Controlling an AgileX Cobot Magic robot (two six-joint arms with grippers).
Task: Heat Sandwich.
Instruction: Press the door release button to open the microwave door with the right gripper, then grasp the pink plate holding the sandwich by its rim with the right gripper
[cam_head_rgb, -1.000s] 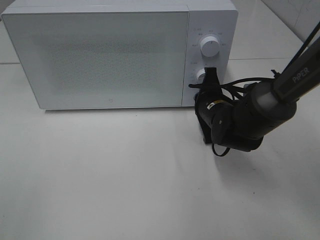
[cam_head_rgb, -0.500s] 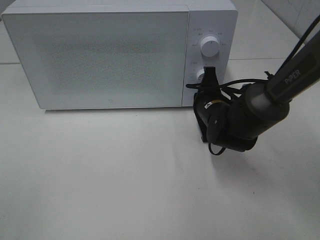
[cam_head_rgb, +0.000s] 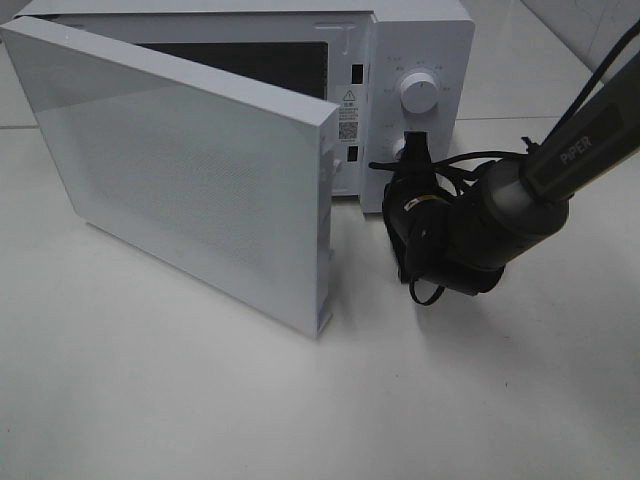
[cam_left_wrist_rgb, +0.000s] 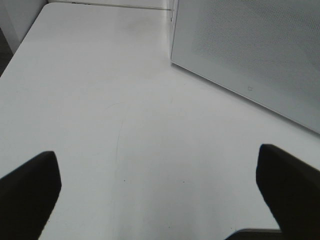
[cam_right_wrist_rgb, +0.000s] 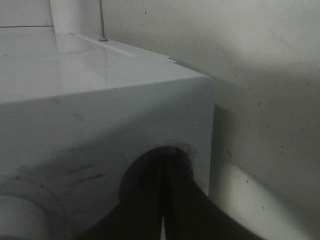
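The sandwich is out of view in every frame. The white microwave (cam_head_rgb: 425, 40) stands at the back of the table with its door (cam_head_rgb: 190, 170) swung out to the left; the dark cavity (cam_head_rgb: 250, 62) shows no contents from here. My right gripper (cam_head_rgb: 413, 146) is shut, its tips pressed against the control panel at the lower knob, below the upper knob (cam_head_rgb: 418, 92). The right wrist view shows the closed fingertips (cam_right_wrist_rgb: 165, 167) touching the microwave's white face (cam_right_wrist_rgb: 100, 100). My left gripper (cam_left_wrist_rgb: 160, 172) stands open over bare table, near the door (cam_left_wrist_rgb: 250, 45); nothing is between its fingers (cam_left_wrist_rgb: 30, 187).
The open door juts out over the table's front left area, its free edge (cam_head_rgb: 325, 220) close to my right arm (cam_head_rgb: 470, 235). A white tabletop (cam_head_rgb: 300, 400) stretches in front. A tiled wall lies behind the microwave.
The microwave door, closed in both earlier frames, has sprung open and swung out to the left. My right gripper stays pressed at the lower control, nudged slightly forward.
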